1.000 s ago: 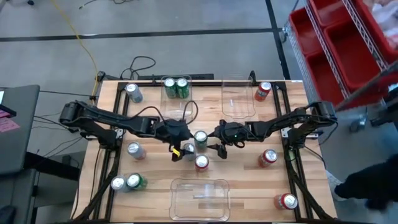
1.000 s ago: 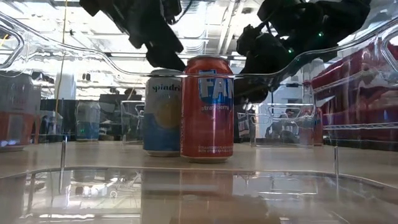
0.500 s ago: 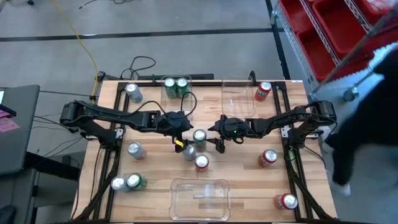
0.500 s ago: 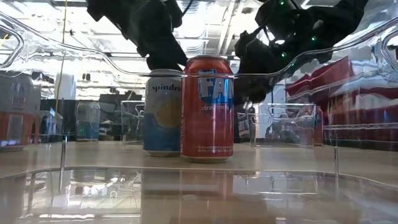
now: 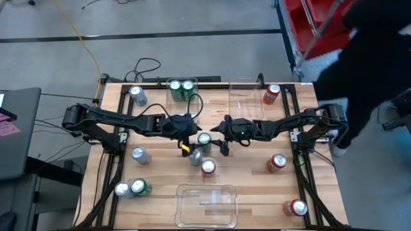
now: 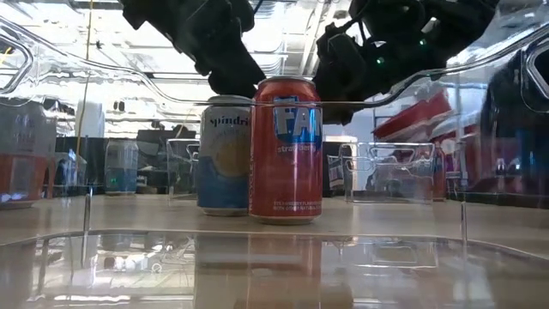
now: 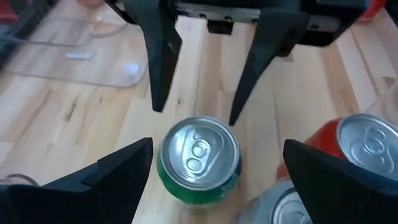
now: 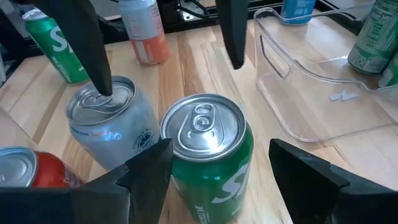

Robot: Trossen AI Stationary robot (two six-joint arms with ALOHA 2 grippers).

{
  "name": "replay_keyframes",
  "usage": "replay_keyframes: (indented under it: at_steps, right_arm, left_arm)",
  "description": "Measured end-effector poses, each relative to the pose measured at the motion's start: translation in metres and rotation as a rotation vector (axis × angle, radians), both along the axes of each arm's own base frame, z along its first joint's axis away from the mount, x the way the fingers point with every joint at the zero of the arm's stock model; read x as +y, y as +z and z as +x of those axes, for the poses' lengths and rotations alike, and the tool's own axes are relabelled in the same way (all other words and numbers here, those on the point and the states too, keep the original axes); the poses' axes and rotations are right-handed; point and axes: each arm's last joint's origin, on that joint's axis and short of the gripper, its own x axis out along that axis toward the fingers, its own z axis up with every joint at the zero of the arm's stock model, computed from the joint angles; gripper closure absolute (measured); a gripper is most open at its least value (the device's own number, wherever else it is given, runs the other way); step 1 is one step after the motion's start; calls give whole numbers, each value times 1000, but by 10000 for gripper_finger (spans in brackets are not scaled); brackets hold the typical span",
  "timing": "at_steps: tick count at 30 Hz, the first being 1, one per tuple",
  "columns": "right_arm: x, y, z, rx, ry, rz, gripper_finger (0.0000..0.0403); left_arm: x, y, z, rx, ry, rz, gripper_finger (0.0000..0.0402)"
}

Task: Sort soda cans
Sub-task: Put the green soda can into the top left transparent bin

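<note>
Item: green can (image 5: pixel 204 139), standing upright at centre frame of the high view on the bench (image 5: pixel 257 192). Both arms are converging on it.

Right end effector (image 8: pixel 211 180): fingers spread wide, straddling the green can (image 8: pixel 208 155) without touching it.

Left end effector (image 7: pixel 208 171): also open, its fingers flanking the same green can (image 7: pixel 199 158) from the opposite side.

Neighbours: silver can (image 5: pixel 195 156) just below and left of the green one; red can (image 5: pixel 208 167) lower centre. In the low view the red can (image 6: pixel 286 150) is standing in front, the silver can (image 6: pixel 225 154) beside it.

Destinations: clear bin (image 5: pixel 246 99) at upper centre, another clear bin (image 5: pixel 207 205) at bottom centre.

Risks, as I judge them: both arms are crowding one can, so their fingers may be colliding if either advances. The silver can is sitting close; a closing finger could be nudging or tipping it, and the red can after it.
</note>
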Motion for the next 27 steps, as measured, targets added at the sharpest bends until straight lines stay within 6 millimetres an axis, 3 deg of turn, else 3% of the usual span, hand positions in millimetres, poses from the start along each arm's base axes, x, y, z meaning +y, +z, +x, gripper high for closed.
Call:
replay_keyframes:
  at_steps: [7,17,27]
  right_arm:
    - [7,9,-7,18,-58,-38,117]
    - [13,40,-37,51,-202,-99,117]
    - [13,33,-37,100,-207,-95,117]
  left_arm:
    - [2,-1,6,-41,22,-10,45]
    - [8,-25,25,29,86,-66,45]
    - [9,-42,46,160,90,-66,45]
